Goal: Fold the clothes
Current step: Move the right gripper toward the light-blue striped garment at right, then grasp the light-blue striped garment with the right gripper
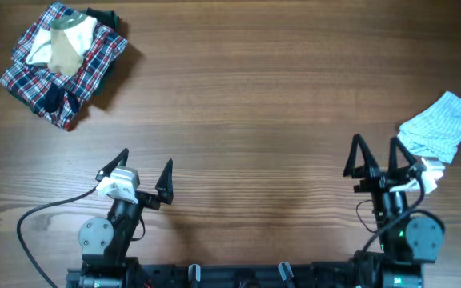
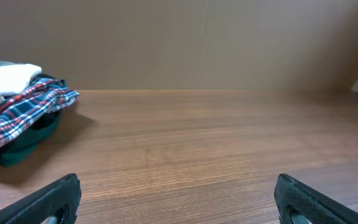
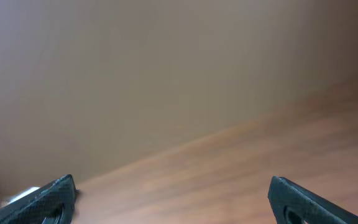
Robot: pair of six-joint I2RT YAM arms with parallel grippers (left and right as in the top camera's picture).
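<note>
Overhead: the left end effector (image 1: 146, 158) was seen raised above the tabletop (image 1: 254, 96), at the near-left, jaws spread wide, nothing held. The right end effector (image 1: 375, 142) was seen at the near-right, also wide open and empty. The clothes (image 1: 442, 126), a crumpled pale blue-white striped piece, were lying at the right edge, just beside the right end effector's outer side; contact could not be told. A red-navy-white plaid garment (image 1: 58, 76) was heaped at the far-left corner, with a beige-cream garment (image 1: 66, 44) lying on top and a dark green item (image 1: 104, 16) showing behind.

Left wrist: two dark fingers (image 2: 51, 200) were seen at the bottom corners, far apart, bare wood between them. The plaid heap was seen at the left, cream fabric on top, green underneath.

Right wrist: the view was blurred. Both fingers (image 3: 303, 199) were seen at the bottom corners, widely parted, nothing gripped. Wood grain was seen running aslant beyond them. A small pale shape by the left finger could not be identified.
</note>
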